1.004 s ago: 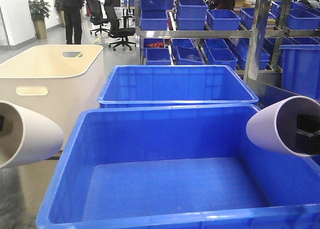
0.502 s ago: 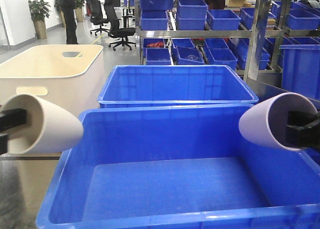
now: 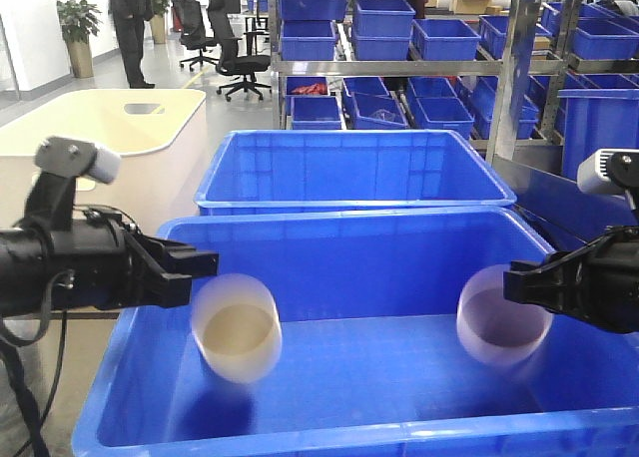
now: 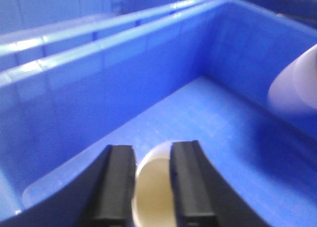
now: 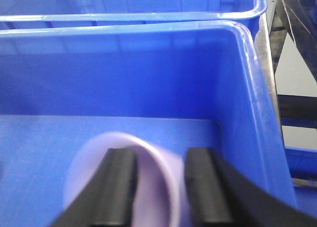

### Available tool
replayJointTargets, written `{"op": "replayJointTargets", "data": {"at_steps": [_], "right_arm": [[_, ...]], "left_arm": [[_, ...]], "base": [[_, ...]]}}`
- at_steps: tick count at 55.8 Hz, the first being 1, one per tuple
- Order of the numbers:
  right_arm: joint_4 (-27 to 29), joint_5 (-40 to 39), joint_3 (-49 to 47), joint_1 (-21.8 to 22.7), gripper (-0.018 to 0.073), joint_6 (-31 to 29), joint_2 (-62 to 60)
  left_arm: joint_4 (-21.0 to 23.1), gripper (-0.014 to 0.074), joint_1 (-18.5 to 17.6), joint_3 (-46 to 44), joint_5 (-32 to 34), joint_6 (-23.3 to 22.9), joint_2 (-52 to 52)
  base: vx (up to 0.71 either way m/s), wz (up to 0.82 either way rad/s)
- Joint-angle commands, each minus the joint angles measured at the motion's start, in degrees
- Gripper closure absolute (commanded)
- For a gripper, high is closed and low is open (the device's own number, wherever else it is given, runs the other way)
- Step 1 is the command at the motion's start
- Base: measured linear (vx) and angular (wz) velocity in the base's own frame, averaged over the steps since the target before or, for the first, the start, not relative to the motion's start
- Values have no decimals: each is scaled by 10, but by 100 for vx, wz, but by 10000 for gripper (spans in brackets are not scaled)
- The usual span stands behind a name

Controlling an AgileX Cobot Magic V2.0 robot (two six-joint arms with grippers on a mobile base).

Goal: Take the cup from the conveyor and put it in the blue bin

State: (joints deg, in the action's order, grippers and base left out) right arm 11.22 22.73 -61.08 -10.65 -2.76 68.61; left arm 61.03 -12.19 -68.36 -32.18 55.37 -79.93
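Observation:
Two cups are dropping, blurred, inside the near blue bin. The cream cup is just below and right of my left gripper, which is open and holds nothing. The lilac cup falls below and left of my right gripper, also open. In the left wrist view the cream cup shows beyond the open gripper, above the bin floor, with the lilac cup at right. In the right wrist view the lilac cup lies past the gripper. The conveyor is out of view.
A second blue tub stands right behind the near one. A cream-white tub with handle cutouts is at the left. Steel shelves with small blue bins fill the back; a person and office chairs stand far left.
Both arms swung inward over the near bin. Both grippers opened and let go of their cups, which now fall toward the bin floor.

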Motion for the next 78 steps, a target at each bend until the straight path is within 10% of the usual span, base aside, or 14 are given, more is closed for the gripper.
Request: {"op": "replayJointTargets", "data": {"at_steps": [1, 15, 37, 78], "right_arm": [[2, -47, -17, 0, 87, -6, -15], [2, -47, -17, 0, 76, 0, -66], [-1, -62, -17, 0, 461, -3, -128], [-1, -61, -17, 0, 571, -3, -127]], "left_arm": [[25, 176, -4, -21, 10, 2, 13], [31, 222, -3, -20, 16, -1, 49], [-12, 605, -3, -8, 16, 10, 214], [-8, 604, -3, 8, -23, 11, 282]], "base": [[0, 0], [0, 0], [0, 0], [0, 0]]}}
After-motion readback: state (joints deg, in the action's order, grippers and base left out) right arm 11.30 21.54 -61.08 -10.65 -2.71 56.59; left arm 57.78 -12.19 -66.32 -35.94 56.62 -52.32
